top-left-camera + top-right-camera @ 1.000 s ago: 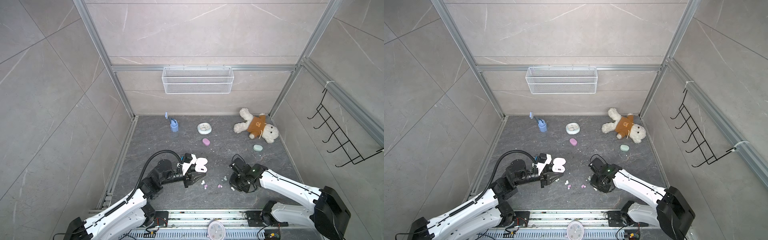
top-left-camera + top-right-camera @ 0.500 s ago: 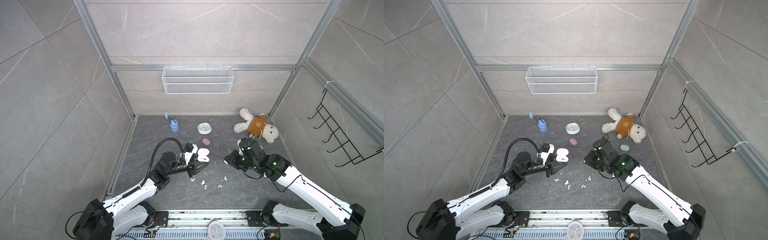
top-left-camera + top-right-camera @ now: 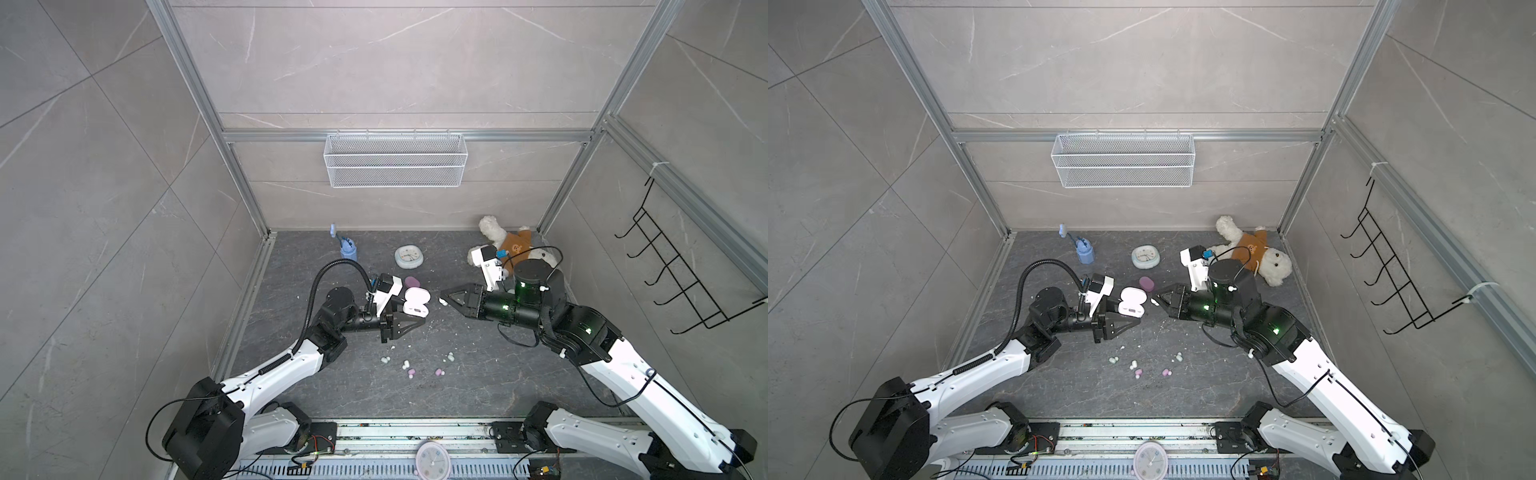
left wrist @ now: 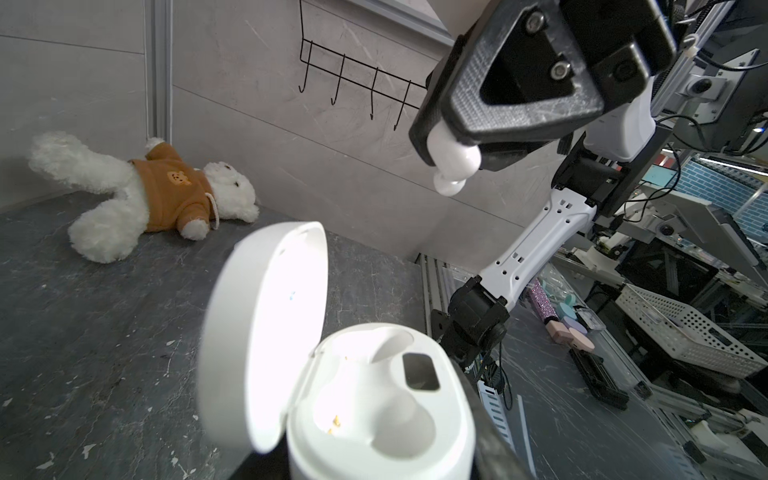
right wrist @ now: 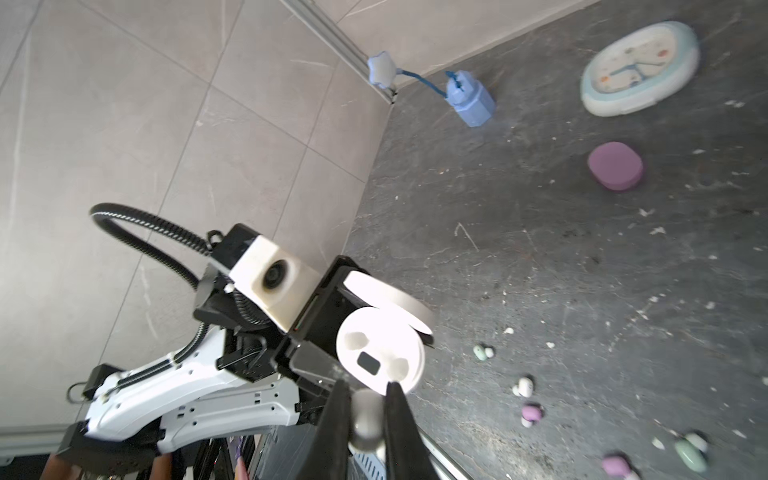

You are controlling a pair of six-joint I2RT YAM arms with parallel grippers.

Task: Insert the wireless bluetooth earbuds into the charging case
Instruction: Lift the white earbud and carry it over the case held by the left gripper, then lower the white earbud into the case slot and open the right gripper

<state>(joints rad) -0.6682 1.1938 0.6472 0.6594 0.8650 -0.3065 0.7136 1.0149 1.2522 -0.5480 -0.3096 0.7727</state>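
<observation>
holding white earbud pinched in closed right gripper, just beside open charging case | left gripper clamped on case | risk: tiny bud slips out or seats crooked if misaligned

One white earbud hangs near the lid-up white charging case; five pastel earbuds lie scattered.

glossy smooth plastic charging case

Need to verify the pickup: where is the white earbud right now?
In both top views the white earbud is pinched at the tips of the right gripper, mid-scene, just right of the open charging case.
</observation>
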